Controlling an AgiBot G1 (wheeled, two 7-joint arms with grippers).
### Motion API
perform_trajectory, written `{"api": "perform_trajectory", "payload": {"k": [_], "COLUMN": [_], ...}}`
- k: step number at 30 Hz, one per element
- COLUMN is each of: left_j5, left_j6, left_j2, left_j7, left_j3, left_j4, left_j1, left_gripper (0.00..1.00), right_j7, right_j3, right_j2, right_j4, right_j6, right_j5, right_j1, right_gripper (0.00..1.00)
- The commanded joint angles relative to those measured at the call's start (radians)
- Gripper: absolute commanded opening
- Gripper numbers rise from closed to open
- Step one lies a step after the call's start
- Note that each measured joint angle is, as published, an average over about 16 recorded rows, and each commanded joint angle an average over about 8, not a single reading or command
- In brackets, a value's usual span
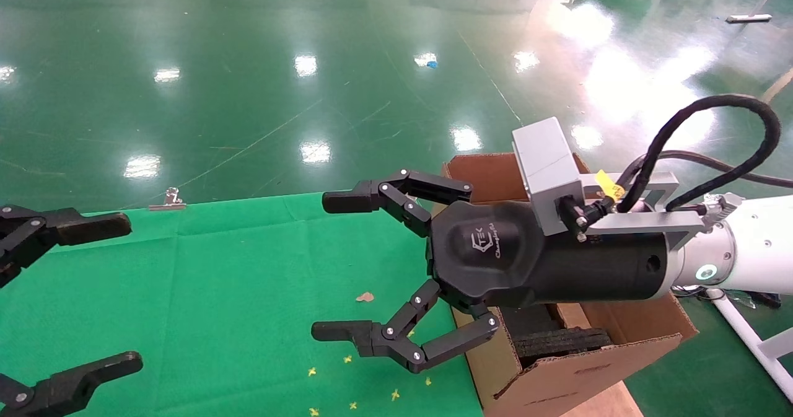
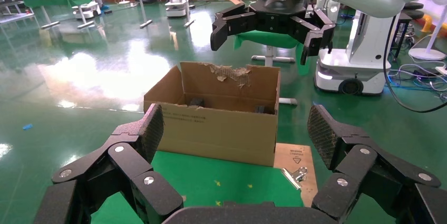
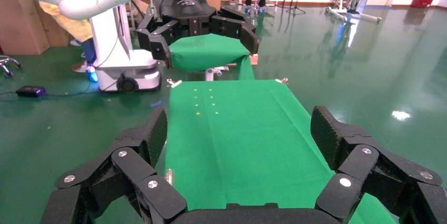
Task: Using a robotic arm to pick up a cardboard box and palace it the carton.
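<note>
Overhead, the robotic arm (image 1: 619,250) hangs at the green table's (image 1: 235,293) right edge, right gripper (image 1: 337,268) spread wide and empty, above the carton (image 1: 557,373) on the table's right end. Left gripper (image 1: 93,293) is parked at the left, fingers apart. From the left wrist, the carton (image 2: 221,124) stands on the table's far end, ragged-flapped. From the right wrist, only green cloth (image 3: 237,129) lies ahead; the cardboard box shows nowhere.

My right arm (image 1: 749,253) reaches in from the right, wrist approx level, right hand (image 1: 331,265) pointing left w/ fingers (image 1: 350,201) spread wide, nothing between them. Grey camera block and black cable sit on top of the wrist. My left hand (image 1: 118,293) is at the left edge, fingers also spread wide, holding nothing.
</note>
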Motion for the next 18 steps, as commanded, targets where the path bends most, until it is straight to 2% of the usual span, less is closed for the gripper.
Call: {"api": "perform_trajectory", "payload": {"k": [1, 18], "left_j5": [0.0, 0.0], "left_j6": [0.0, 0.0], "left_j2": [0.0, 0.0], "left_j7": [0.0, 0.0], "left_j3": [0.0, 0.0], "left_j4": [0.0, 0.0], "left_j1": [0.0, 0.0], "left_gripper": [1.0, 1.0], "right_j7": [0.0, 0.0], "right_j3": [0.0, 0.0], "right_j2": [0.0, 0.0], "right_j4": [0.0, 0.0], "right_j6": [0.0, 0.0], "right_j5": [0.0, 0.0], "right_j1": [0.0, 0.0], "right_gripper": [1.0, 1.0]}}
